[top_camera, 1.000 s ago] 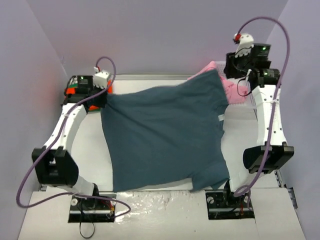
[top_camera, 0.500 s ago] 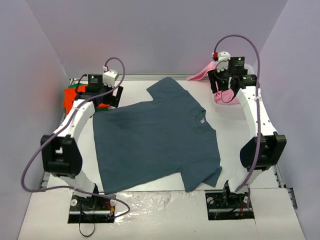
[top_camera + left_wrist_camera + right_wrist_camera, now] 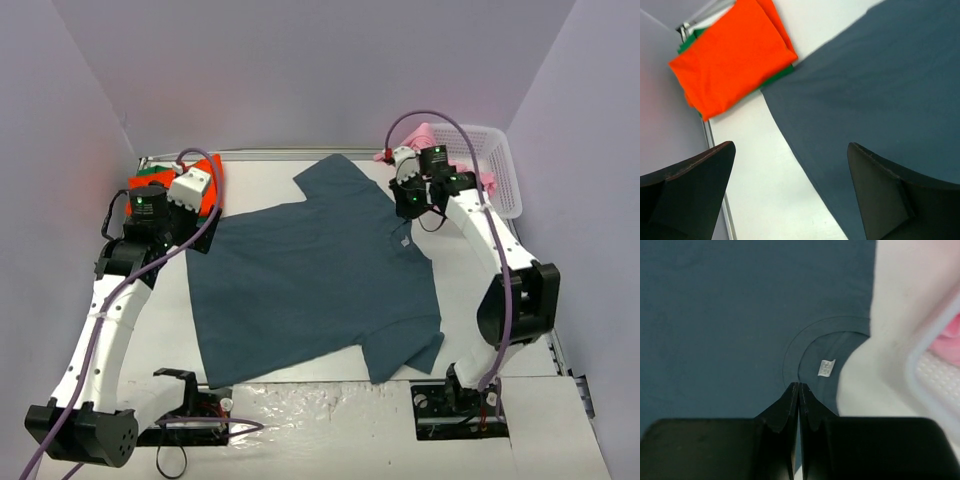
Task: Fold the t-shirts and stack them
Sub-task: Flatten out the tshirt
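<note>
A dark slate-blue t-shirt [image 3: 315, 270] lies spread flat on the white table, its collar and white label [image 3: 826, 368] toward the right. My left gripper [image 3: 790, 147] hangs open and empty over the shirt's left edge [image 3: 805, 150], beside a folded orange-red t-shirt [image 3: 735, 55] that lies on a green one [image 3: 779, 76]. Shut on nothing, my right gripper [image 3: 798, 385] hovers just above the collar; from above it [image 3: 408, 208] sits at the shirt's right side. A light pink t-shirt [image 3: 425, 135] spills from the basket.
A white lattice basket [image 3: 495, 165] stands at the back right corner, its rim [image 3: 920, 365] close to my right gripper. The orange and green stack [image 3: 212, 178] sits at the back left corner. Purple walls enclose the table on three sides.
The blue shirt, held stretched between both grippers a second ago, now lies flat. My left gripper opened and drew back left. My right gripper moved in over the collar and shut.
</note>
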`<state>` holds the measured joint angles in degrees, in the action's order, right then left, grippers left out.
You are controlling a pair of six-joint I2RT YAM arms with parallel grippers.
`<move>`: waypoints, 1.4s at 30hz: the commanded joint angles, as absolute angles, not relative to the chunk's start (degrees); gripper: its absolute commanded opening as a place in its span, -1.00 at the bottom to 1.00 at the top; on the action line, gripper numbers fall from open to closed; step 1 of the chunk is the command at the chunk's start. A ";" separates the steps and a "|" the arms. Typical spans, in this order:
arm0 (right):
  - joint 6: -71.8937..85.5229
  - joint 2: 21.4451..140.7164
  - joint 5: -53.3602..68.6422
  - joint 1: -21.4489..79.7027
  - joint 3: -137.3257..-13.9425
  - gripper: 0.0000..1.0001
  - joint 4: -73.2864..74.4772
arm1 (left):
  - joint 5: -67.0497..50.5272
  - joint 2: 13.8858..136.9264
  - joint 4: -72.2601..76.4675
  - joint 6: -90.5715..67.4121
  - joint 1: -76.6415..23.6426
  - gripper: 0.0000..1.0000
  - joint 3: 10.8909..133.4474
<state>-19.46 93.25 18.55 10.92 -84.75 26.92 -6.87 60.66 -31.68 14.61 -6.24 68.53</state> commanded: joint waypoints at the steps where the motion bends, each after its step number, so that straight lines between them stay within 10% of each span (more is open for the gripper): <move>1: -20.91 96.66 19.69 12.56 -83.94 -1.00 27.95 | -6.06 58.89 -36.65 14.68 -5.80 0.89 67.59; 42: -16.18 140.98 -4.92 12.40 -127.62 -1.00 29.18 | -11.78 53.97 -36.30 13.62 -2.11 0.89 57.75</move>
<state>-18.35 140.55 -1.28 14.68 -126.82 27.68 -10.37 55.75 -37.06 14.31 -2.81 57.54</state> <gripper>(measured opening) 0.001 0.945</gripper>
